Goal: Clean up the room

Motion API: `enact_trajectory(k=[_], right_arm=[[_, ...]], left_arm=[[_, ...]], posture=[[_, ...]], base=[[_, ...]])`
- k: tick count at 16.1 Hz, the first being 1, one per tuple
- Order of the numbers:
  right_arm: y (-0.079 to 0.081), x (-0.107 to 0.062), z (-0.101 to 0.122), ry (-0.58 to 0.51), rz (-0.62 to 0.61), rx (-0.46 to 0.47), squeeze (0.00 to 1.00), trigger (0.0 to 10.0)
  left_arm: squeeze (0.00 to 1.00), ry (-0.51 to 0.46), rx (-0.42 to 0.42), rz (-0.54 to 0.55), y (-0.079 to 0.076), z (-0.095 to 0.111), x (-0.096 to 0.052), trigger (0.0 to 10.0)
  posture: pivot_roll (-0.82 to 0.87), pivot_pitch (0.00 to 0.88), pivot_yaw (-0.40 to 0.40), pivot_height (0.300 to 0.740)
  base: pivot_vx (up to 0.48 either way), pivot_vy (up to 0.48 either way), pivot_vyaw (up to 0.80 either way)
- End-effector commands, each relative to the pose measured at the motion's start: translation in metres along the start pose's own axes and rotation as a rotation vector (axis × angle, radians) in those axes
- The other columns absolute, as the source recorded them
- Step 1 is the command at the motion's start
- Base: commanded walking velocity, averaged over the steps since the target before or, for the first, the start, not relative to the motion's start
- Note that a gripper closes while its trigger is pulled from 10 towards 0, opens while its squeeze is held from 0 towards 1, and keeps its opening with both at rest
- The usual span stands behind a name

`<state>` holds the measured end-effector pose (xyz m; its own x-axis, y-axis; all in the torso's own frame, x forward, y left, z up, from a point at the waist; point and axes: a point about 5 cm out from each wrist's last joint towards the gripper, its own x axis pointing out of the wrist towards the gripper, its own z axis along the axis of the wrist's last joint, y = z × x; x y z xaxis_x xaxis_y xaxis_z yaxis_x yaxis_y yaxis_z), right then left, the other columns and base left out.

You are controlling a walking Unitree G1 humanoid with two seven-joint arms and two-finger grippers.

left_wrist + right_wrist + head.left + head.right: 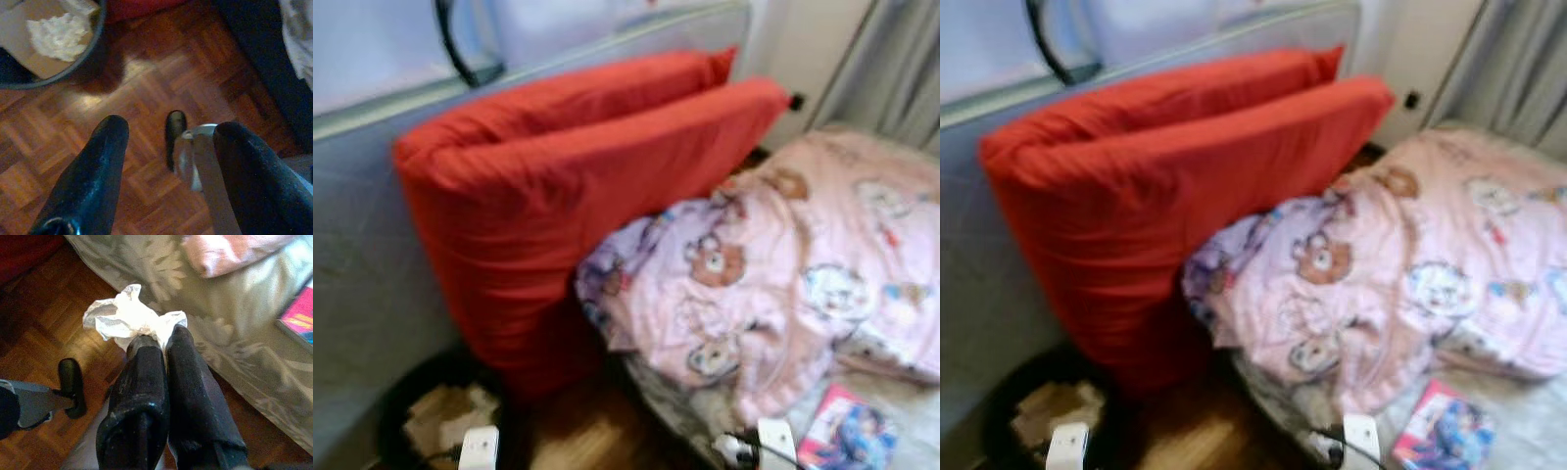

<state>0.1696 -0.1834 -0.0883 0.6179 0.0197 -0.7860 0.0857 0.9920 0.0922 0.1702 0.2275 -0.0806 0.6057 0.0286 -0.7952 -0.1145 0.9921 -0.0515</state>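
Observation:
My right gripper (161, 339) is shut on a crumpled white tissue (128, 316). It hangs over the parquet floor beside the edge of the bed (234, 357). A round black bin (95, 41) stands on the floor at my lower left, also seen in the left eye view (396, 397). It holds cardboard and a wad of white paper (56, 34). My left gripper (171, 128) is open and holds nothing. It hangs above the parquet a little to the side of the bin.
A big red folded mattress leans against a grey upholstered frame (362, 255) just behind the bin. A pink bear-print blanket (783, 264) lies heaped on the bed at the right, with a colourful book (847, 436) near its front edge.

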Motion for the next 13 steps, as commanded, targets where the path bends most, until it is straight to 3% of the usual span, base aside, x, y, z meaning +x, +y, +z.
enact_trajectory(k=[1,6,13], right_arm=[[-0.0116,-0.0034,-0.0063,0.022,-0.028,-0.005,0.0,10.0],[-0.0161,-0.004,-0.0059,0.029,-0.033,-0.005,0.0,10.0],[-0.0093,-0.0018,-0.0039,0.037,-0.026,-0.028,0.0,10.0]], left_arm=[[0.0,0.041,0.002,-0.014,-0.0045,-0.0114,-0.0012,10.0],[0.0,0.045,-0.004,-0.015,-0.0065,-0.0129,-0.0011,10.0],[0.0,0.051,-0.002,-0.013,-0.004,-0.0151,-0.0022,10.0]], posture=[[0.0,0.1,-0.021,0.74],[0.0,0.103,-0.021,0.74],[0.0,0.104,-0.02,0.74]], base=[[0.0,0.304,0.0],[0.0,0.309,0.0],[0.0,0.308,0.0]])
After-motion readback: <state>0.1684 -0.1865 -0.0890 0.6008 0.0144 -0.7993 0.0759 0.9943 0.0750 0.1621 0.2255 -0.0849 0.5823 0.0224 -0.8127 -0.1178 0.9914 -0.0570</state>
